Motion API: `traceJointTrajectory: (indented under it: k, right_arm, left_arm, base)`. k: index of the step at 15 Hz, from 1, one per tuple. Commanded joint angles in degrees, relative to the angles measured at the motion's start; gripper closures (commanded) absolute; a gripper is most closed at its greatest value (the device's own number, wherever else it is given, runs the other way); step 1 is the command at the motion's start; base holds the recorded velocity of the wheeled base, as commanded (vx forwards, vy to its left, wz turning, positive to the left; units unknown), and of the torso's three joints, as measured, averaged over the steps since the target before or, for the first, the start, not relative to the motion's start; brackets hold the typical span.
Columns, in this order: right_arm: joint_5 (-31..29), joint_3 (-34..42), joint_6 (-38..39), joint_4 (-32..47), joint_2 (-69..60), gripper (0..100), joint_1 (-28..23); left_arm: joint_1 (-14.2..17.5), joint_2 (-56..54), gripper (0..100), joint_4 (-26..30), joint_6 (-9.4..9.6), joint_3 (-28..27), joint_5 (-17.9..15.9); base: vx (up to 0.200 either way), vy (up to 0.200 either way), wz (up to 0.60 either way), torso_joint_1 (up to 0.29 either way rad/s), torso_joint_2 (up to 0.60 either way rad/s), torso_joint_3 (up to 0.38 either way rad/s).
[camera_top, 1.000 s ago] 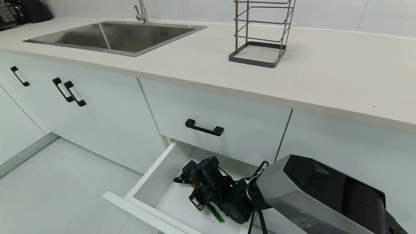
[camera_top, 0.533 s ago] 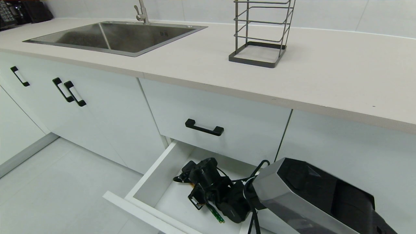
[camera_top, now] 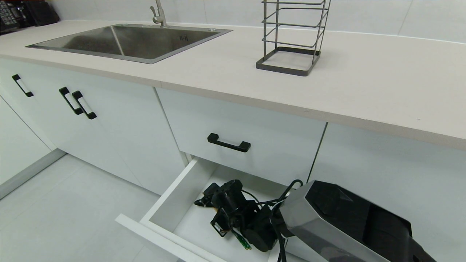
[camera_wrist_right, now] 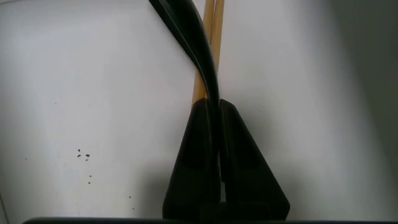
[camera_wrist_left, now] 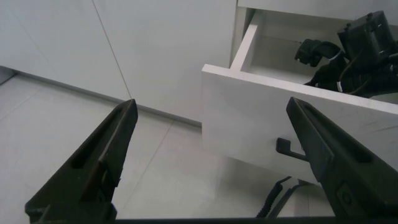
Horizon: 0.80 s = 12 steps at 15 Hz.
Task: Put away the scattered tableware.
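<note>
The right gripper (camera_wrist_right: 219,112), fingers clamped on chopsticks (camera_wrist_right: 214,18) and a black handle (camera_wrist_right: 186,28), has sunk lower; the drawer (camera_wrist_right: 93,93) floor lies just beyond the fingertips, so release seems near. The left gripper (camera_wrist_left: 210,106) has its fingers apart.

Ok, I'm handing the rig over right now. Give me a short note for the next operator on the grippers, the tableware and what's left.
Left gripper: open, holding nothing, low beside the front of the open drawer.
Right gripper: shut on a black utensil handle, inside the drawer close over its floor. Wooden chopsticks run alongside the handle; I cannot tell whether they are gripped too.
Done: the drawer is open and the utensil is inside it.
Left: probably release it there, draw the right arm out, then push the drawer shut.
</note>
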Motion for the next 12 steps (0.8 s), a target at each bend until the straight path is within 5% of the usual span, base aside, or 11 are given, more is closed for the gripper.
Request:
traceJointTrajectory:
  k: [1, 5, 6, 12]
  right_arm:
    - [0.0, -0.2, 0.0, 0.1, 0.4, 100, 0.0]
    - [0.0, -1.1, -0.4, 0.3, 1.2, 100, 0.0]
    - [-0.1, -1.4, -0.4, 0.2, 1.2, 0, 0.0]
    - [-0.3, -0.2, -0.4, 2.9, -6.7, 0, 2.9]
  left_arm:
    - [0.0, 0.0, 0, 0.0, 0.00, 0.0, 0.0]
    - [0.0, 0.0, 0, 0.0, 0.08, 0.0, 0.0]
    - [0.0, 0.0, 0, 0.0, 0.08, 0.0, 0.0]
    - [0.0, 0.0, 0, 0.0, 0.00, 0.0, 0.0]
  base:
    - [0.000, 0.000, 0.00, 0.000, 0.00, 0.000]
    - [0.000, 0.000, 0.00, 0.000, 0.00, 0.000]
    - [0.000, 0.000, 0.00, 0.000, 0.00, 0.000]
    - [0.000, 0.000, 0.00, 0.000, 0.00, 0.000]
